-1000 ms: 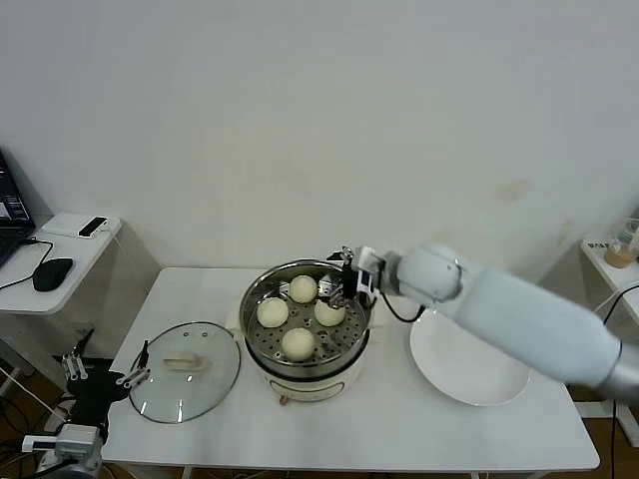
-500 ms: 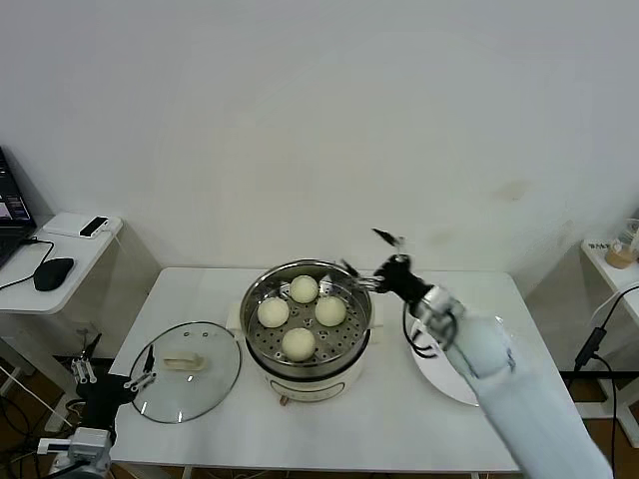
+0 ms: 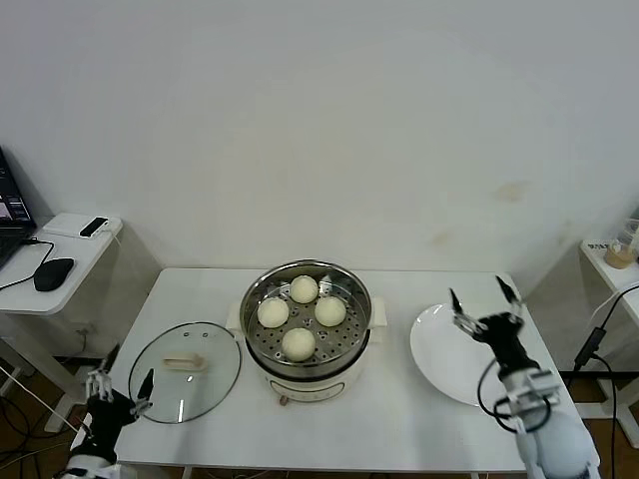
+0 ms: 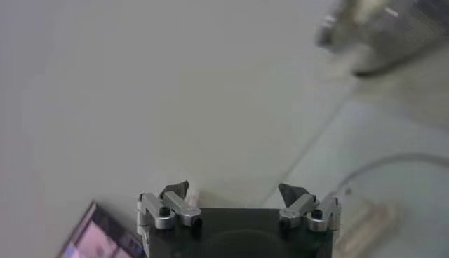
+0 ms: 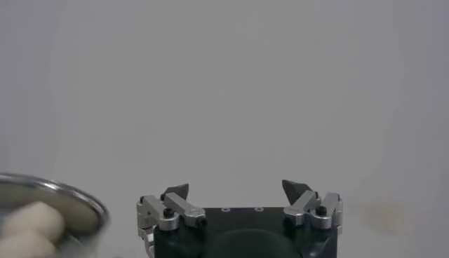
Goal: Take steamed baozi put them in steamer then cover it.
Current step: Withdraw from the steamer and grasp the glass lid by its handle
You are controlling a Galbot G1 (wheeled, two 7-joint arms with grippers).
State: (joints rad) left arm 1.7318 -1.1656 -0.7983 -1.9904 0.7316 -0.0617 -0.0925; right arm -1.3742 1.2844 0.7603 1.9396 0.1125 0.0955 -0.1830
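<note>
Plate (image 3: 439,364) rt of steamer (image 3: 308,329); cover (image 3: 186,371) lt; laptop (image 3: 12,215) far lt.

Four baozi (image 3: 299,315), one steamer (image 3: 306,367), one cover (image 3: 186,371), one plate (image 3: 439,364).

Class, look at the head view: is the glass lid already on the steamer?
No. The lid lies flat on the table beside the open steamer.
</note>
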